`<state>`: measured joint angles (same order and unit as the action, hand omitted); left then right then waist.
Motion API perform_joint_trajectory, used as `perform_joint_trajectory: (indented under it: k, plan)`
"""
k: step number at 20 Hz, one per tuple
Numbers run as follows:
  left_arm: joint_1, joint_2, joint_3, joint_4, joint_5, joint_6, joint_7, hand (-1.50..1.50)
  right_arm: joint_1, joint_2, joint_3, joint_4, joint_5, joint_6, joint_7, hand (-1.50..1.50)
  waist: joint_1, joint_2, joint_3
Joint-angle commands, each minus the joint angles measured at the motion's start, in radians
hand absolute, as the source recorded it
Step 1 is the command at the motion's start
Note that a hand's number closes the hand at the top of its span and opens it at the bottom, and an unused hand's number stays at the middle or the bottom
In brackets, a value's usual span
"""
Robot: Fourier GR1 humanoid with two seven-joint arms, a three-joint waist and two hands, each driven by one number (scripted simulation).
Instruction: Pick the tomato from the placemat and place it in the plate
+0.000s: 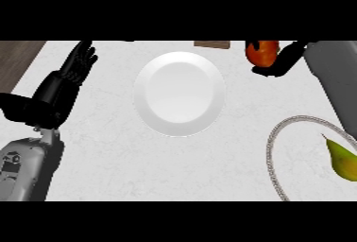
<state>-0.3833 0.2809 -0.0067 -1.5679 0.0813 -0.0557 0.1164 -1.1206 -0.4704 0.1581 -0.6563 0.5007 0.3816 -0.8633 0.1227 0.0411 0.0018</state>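
Holding the tomato [263, 53] at about one o'clock in the head view, near the far edge of the counter [111, 165]: the right hand [284, 60], black, fingers and thumb curled round the red-orange fruit, part of it hidden behind them. Lifted or resting on the surface there, cannot tell. Off the placemat [279, 160], which sits at four o'clock as a round mat with a beaded silvery rim, cut off by the right edge. Lying inside that rim, at about four o'clock too, a yellow-green pear [343, 160], pointed end toward twelve, well apart from the tomato. Running from the right hand down toward three o'clock, the grey right forearm [335, 80], crossing above the mat's far rim.

Sitting at the centre, slightly toward twelve, a white plate [180, 93], bare, looking taller than wide. Tomato beside it toward one o'clock, near but not over its rim.

Resting at nine to ten o'clock, the left hand [70, 78], open, fingers straight and close together, pointing toward twelve, holding nothing. Below it at eight o'clock, the grey left forearm [28, 165].

Showing at twelve o'clock by the far edge, a small brown block [211, 44], just beyond the plate. At ten o'clock, a strip of dark wood floor [17, 56] beyond the counter's edge.
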Motion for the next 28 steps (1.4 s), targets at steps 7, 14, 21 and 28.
perform_joint_trajectory:
  k: [7,14,21,28]
  plan:
    - [0.035,0.017,0.024,0.002,0.001,-0.007,0.003,0.0,-0.164,0.22,0.075,0.18,-0.023,0.125,-0.054,1.5,-0.041,-0.019,-0.002]
    - [0.052,-0.017,0.026,0.007,-0.021,0.027,-0.025,0.0,-0.154,0.365,0.132,0.296,0.04,-0.026,-0.059,1.5,-0.068,-0.021,-0.002]
    - [0.094,-0.003,0.024,-0.081,-0.018,0.008,0.011,0.0,-0.153,0.468,0.21,0.344,0.08,-0.187,-0.01,1.5,-0.052,-0.025,-0.002]
    - [-0.009,-0.02,0.023,0.06,-0.035,0.0,-0.036,0.0,-0.14,0.47,0.265,0.358,-0.02,-0.112,0.116,-1.5,-0.032,-0.015,-0.003]
